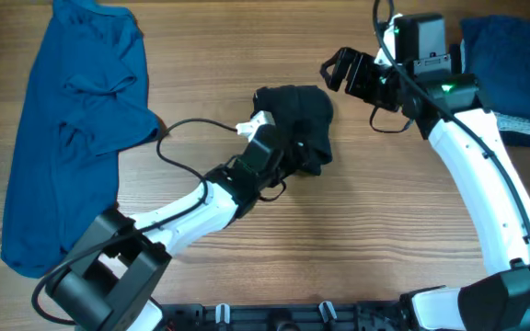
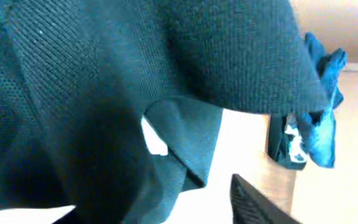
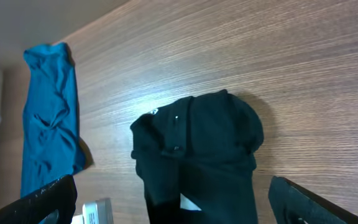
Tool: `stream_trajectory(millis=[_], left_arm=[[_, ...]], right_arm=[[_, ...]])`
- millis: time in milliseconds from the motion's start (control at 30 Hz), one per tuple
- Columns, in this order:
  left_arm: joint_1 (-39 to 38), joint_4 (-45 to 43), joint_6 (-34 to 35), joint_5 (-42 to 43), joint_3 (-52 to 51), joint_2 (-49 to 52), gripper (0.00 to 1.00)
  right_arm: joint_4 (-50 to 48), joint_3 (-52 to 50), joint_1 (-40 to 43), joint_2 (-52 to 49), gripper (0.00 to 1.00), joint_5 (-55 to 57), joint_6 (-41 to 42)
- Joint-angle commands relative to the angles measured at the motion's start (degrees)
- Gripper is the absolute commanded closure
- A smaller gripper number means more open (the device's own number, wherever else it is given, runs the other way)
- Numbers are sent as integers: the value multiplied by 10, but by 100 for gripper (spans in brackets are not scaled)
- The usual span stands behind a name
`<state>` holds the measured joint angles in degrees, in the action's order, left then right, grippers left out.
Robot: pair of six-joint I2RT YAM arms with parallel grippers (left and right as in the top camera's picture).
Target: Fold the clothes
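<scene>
Two garments await folding: the blue T-shirt [image 1: 72, 138] sprawls along the tabletop's [image 1: 339, 257] left edge. The black garment [image 1: 304, 115] lies bunched mid-tabletop with the left pincer [image 1: 288, 147] buried in it, grip unclear. The right pincer [image 1: 337, 72] gapes wide, empty. Next, likely: spread the black one flat.

A robotics lab (seemingly): two cabled arms [image 1: 201, 198] at a wooden table [image 1: 366, 239].

Arms [image 1: 477, 156] white, blk joints, blk cables [image 1: 191, 124], blk fingers [image 3: 48, 196].
</scene>
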<state>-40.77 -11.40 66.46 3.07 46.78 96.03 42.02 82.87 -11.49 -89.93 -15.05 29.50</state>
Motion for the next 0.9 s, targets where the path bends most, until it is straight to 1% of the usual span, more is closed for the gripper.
stream_trajectory(millis=[0,33,133,167,200,233,267,333,400,600,700,733,800,833,867], left_arm=[[14,5,4,-21,3,4,40],[20,5,4,-9,3,4,37],[58,5,-2,49,3,-9,22],[75,5,-12,76,3,-16,14],[99,4,-35,115,3,-29,3],[121,5,-52,146,3,-41,0],[139,5,-63,176,3,-54,0],[174,12,-65,209,3,-82,0],[208,18,-77,218,3,-116,0],[291,23,-144,216,3,-214,0],[349,40,-153,203,3,-228,0],[367,46,-153,203,3,-228,0],[411,69,-153,203,3,-228,0],[428,82,-153,203,3,-228,0],[445,98,-153,203,3,-228,0]], right_arm=[[5,1,7,-6,1,-16,7],[10,1,9,-6,1,-16,10],[28,1,26,-6,1,-24,27],[30,1,33,-6,0,-31,32],[33,1,41,-6,0,-36,39],[33,1,48,-6,0,-50,39],[33,1,54,-6,0,-65,39],[31,1,62,-6,0,-88,39],[35,1,63,-6,0,-108,40],[70,0,56,-6,1,-125,51],[93,-4,20,-6,1,-117,50],[93,-14,-5,-6,2,-108,59],[90,-36,-51,-6,7,-63,120],[80,-53,-81,-6,11,-32,171],[66,-74,-120,-6,21,-1,246]])
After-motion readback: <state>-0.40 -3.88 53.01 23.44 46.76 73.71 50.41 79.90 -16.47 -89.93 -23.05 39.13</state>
